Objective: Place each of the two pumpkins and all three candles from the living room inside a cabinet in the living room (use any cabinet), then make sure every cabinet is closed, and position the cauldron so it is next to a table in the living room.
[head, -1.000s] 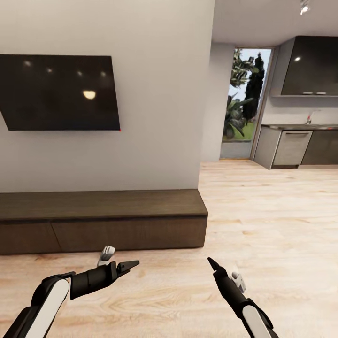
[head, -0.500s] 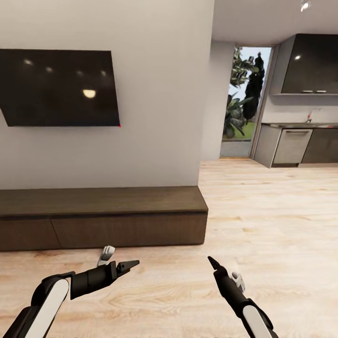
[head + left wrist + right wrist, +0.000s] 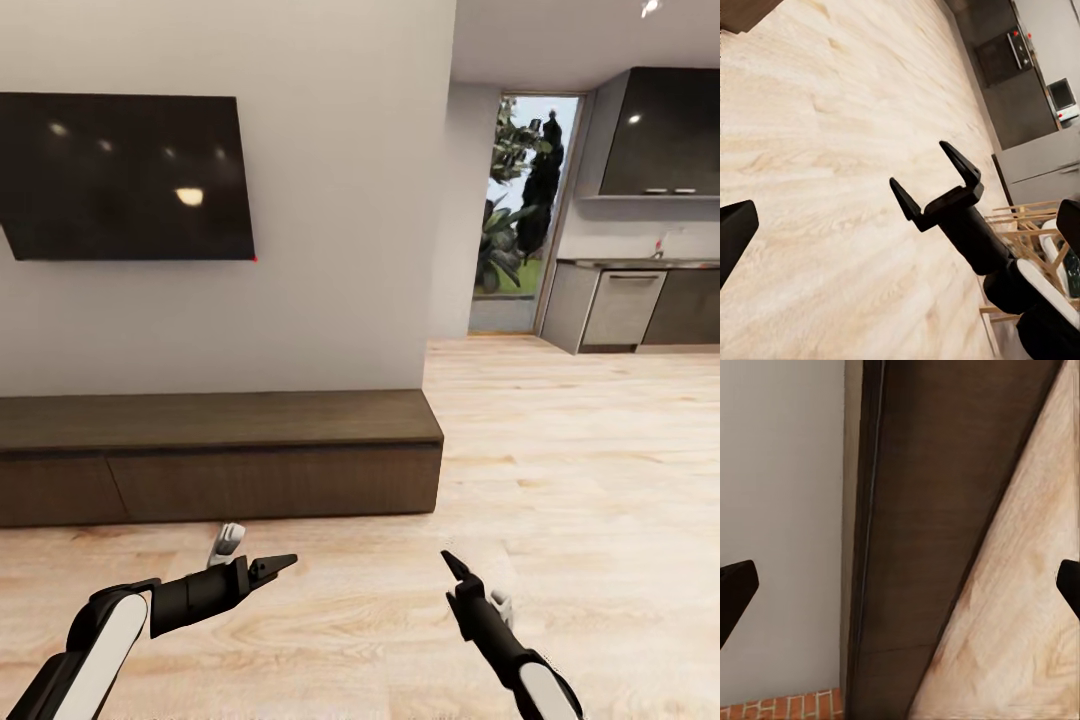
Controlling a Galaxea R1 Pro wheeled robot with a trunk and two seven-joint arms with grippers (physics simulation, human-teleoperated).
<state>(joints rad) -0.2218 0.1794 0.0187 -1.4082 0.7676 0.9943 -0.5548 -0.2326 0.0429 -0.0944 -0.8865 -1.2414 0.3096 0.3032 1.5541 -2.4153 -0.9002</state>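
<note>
The cabinet is a long low dark-brown unit against the white wall, with its flat fronts flush and closed. It also crosses the right wrist view as a dark wooden band. My left gripper hangs open over the wood floor in front of the cabinet's middle, holding nothing. My right gripper hovers open and empty over the floor just past the cabinet's right end. The left wrist view catches its two spread black fingers. The pumpkins, candles and cauldron are out of view.
A dark TV hangs on the wall above the cabinet. Pale wood floor runs right toward a kitchen with grey counters and a glass door. Wooden chairs and a brick patch appear in the wrist views.
The whole picture has slid upward a little, so the camera moved. My right arm sits slightly lower. Both grippers stay open.
</note>
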